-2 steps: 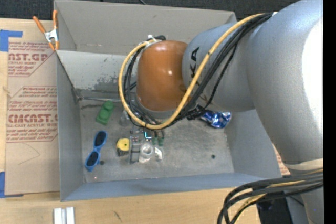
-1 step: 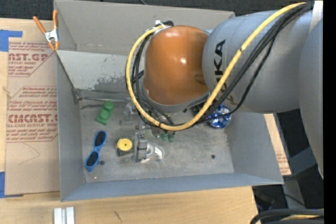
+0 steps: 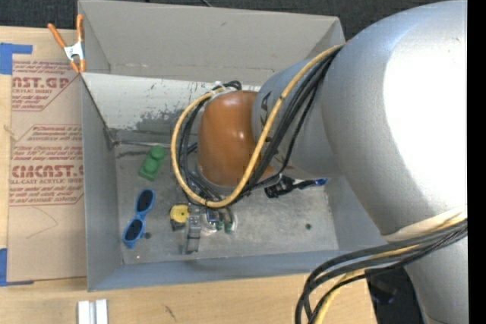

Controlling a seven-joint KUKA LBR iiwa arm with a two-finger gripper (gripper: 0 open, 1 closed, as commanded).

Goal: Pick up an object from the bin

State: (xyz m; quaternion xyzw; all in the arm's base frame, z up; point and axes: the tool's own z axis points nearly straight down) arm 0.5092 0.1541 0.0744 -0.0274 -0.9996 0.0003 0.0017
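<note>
The small yellow object (image 3: 179, 215) is lying near the front wall of the grey bin (image 3: 213, 34), just beside the gripper (image 3: 199, 228). The gripper is hanging low over the floor, and it cannot be told whether it is open or closed. The blue sunglasses (image 3: 138, 218) and the green block (image 3: 153, 163) are lying apart from it, toward the view's left. The descent step appears to be running. The next move is calling for a closure on one object before lifting.

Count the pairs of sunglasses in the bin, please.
1. The blue sunglasses lie on the floor of the bin near its left wall, toward the front from the green block. The arm covers much of the floor, so more may be hidden.
</note>
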